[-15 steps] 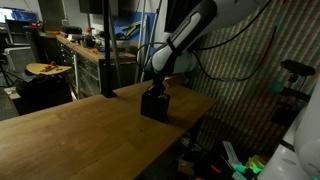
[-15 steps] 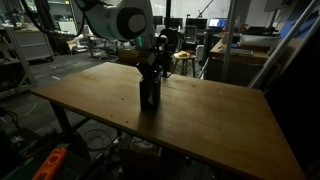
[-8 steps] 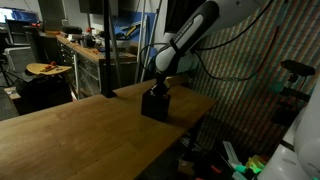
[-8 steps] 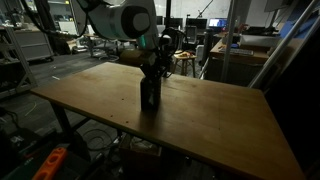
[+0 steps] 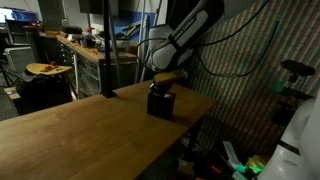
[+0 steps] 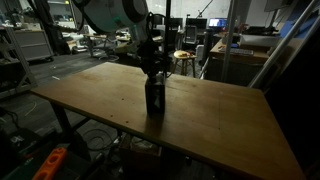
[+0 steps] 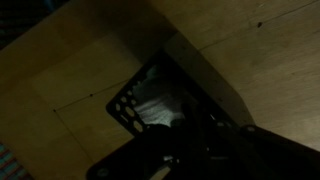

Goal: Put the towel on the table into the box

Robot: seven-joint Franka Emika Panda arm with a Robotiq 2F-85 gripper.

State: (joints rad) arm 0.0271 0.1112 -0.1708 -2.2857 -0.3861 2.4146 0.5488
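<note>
At frame centre in both exterior views, the hand (image 5: 164,84) hangs clenched directly above the box (image 5: 160,104) on the table (image 5: 80,140). The wrist view shows the towel (image 7: 152,108) inside the box.

The arm (image 5: 195,28) wore smooth, rounded shells of pale grey-white, glossy enough to catch the room's light. In an exterior view one big joint housing (image 6: 112,10) read as a fat drum with a circular end cap. Darker bands sat between the pale links at the joints. Toward the wrist (image 6: 148,45) the colour changed — black, blockier parts took over. The end effector (image 5: 161,86) was black too, narrow and boxy. In the wrist view it showed only as a dark, blurred mass low in the frame — its details were lost in shadow.
</note>
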